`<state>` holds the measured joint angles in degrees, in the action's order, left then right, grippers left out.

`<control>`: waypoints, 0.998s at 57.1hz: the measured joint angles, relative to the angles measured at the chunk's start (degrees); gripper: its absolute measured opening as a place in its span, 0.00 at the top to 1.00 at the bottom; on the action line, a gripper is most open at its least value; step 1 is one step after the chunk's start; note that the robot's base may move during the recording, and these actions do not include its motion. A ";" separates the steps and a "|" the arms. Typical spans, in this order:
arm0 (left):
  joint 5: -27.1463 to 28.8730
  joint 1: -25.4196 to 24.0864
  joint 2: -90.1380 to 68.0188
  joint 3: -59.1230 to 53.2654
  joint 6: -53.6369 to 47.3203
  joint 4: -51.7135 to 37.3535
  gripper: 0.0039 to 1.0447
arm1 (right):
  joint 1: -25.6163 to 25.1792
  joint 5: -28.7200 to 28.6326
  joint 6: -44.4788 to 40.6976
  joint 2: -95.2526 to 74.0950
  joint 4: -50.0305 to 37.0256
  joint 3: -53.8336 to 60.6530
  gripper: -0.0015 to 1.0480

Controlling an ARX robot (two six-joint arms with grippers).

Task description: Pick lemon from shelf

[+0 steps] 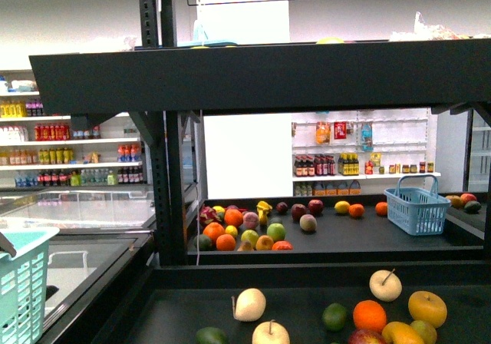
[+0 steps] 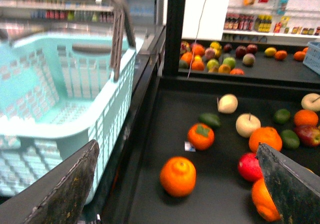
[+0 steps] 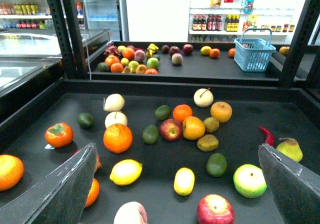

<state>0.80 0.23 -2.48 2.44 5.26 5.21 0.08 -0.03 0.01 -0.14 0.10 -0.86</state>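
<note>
Right claw (image 3: 176,151) hangs wide open over the shelf (image 3: 240,134). Left claw (image 2: 177,145) is spread open as well, off beside the basket (image 2: 65,84). The lemon (image 3: 126,172) lies on the near tray, close below the right claw, near an orange (image 3: 118,137). Best bet: centre over it, straddle its short width, and steer clear of the other yellow fruit (image 3: 184,181).

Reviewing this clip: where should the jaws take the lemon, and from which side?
Grip the lemon across its plump middle, coming from above. It lies on its side on the shelf. Its tapered ends would likely slip, and its top is unobstructed.
</note>
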 joint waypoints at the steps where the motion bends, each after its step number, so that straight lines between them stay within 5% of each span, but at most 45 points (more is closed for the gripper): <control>1: -0.02 -0.11 -0.90 0.52 0.66 1.07 0.07 | 0.00 0.00 0.00 0.00 0.00 0.00 0.07; 7: -5.05 -4.07 -13.79 5.14 16.28 1.18 0.07 | 0.00 -0.02 0.00 0.00 0.00 0.00 0.07; 15: -14.47 -16.35 -34.77 15.15 31.85 -5.97 0.07 | 0.00 -0.02 0.00 0.00 0.00 0.00 0.07; 26: -16.55 -25.14 -61.79 32.06 42.73 -11.87 0.07 | 0.00 0.00 -0.02 0.00 0.00 0.00 0.07; 57: -17.35 -23.21 -96.02 64.98 55.91 -17.75 0.07 | 0.00 0.00 0.00 0.00 0.00 0.00 0.07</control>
<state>-16.56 -22.98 -98.50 67.42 61.17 -12.53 0.08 -0.03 0.01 -0.14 0.10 -0.86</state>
